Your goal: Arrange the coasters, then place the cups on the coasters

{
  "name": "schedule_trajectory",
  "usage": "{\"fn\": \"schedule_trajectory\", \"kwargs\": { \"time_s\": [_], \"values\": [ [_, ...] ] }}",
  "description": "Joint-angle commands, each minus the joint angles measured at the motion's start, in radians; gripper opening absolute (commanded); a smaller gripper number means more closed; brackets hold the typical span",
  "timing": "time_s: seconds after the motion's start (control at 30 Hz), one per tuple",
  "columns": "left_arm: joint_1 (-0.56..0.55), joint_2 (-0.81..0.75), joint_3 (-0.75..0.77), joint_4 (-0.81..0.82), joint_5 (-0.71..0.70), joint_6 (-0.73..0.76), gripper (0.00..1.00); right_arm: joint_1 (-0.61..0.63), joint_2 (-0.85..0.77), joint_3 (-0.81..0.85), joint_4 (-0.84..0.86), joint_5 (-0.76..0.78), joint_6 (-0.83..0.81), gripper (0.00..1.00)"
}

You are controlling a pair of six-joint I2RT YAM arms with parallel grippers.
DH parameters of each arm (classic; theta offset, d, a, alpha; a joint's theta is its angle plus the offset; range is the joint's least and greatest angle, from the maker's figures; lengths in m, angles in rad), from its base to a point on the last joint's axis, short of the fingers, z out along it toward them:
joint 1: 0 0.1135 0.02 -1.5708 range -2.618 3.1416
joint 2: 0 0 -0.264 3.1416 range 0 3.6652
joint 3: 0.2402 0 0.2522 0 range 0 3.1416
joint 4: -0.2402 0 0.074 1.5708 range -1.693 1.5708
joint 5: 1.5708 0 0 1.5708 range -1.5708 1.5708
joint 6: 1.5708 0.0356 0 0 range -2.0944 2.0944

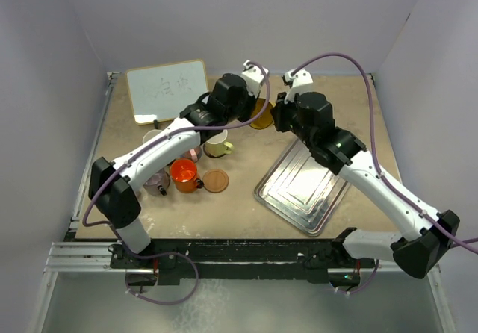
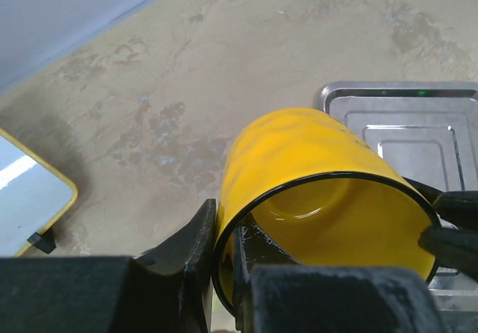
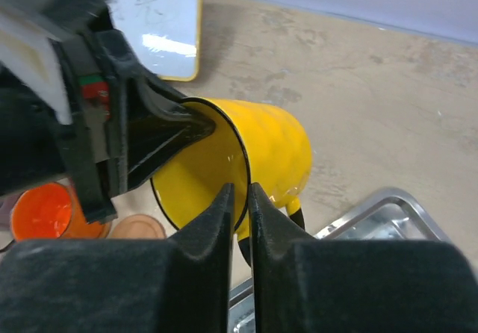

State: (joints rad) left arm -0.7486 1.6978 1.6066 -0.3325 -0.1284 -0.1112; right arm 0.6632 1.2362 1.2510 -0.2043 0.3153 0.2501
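A glossy yellow mug hangs tilted above the table's far middle, between both grippers. My left gripper is shut on its black rim, one finger inside and one outside. My right gripper straddles the opposite side of the rim with its fingers slightly parted, a thin gap showing. A red-orange cup stands beside a tan coaster. A yellow-green cup and a smoky purple cup sit partly under the left arm. The other coasters are hidden.
A steel tray lies at the right centre, under the right arm. A whiteboard lies at the far left. Walls close in the table on three sides.
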Motion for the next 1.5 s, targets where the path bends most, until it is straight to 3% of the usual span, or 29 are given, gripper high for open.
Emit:
{"fn": "schedule_trajectory", "kwargs": {
  "time_s": [0.0, 0.23, 0.5, 0.67, 1.07, 1.47],
  "values": [
    [-0.007, -0.104, 0.002, 0.082, 0.004, 0.087, 0.03, -0.005, -0.035, 0.030, 0.020, -0.203, -0.104, 0.20],
    [0.032, -0.229, -0.081, -0.005, 0.046, 0.253, 0.03, -0.034, -0.092, 0.028, -0.092, -0.427, -0.344, 0.55],
    [0.120, -0.369, -0.211, -0.175, 0.281, 0.386, 0.03, -0.095, -0.197, -0.009, -0.251, -0.621, -0.568, 0.73],
    [0.122, -0.417, -0.317, -0.221, 0.315, 0.397, 0.03, -0.140, -0.213, -0.031, -0.408, -0.667, -0.653, 0.85],
    [0.123, -0.352, -0.497, -0.135, 0.328, 0.372, 0.03, -0.229, -0.315, -0.211, -0.363, -0.671, -0.636, 0.91],
    [0.179, -0.219, -0.450, -0.141, 0.321, 0.404, 0.03, -0.238, -0.307, -0.217, -0.384, -0.698, -0.636, 0.92]
  ]
}}
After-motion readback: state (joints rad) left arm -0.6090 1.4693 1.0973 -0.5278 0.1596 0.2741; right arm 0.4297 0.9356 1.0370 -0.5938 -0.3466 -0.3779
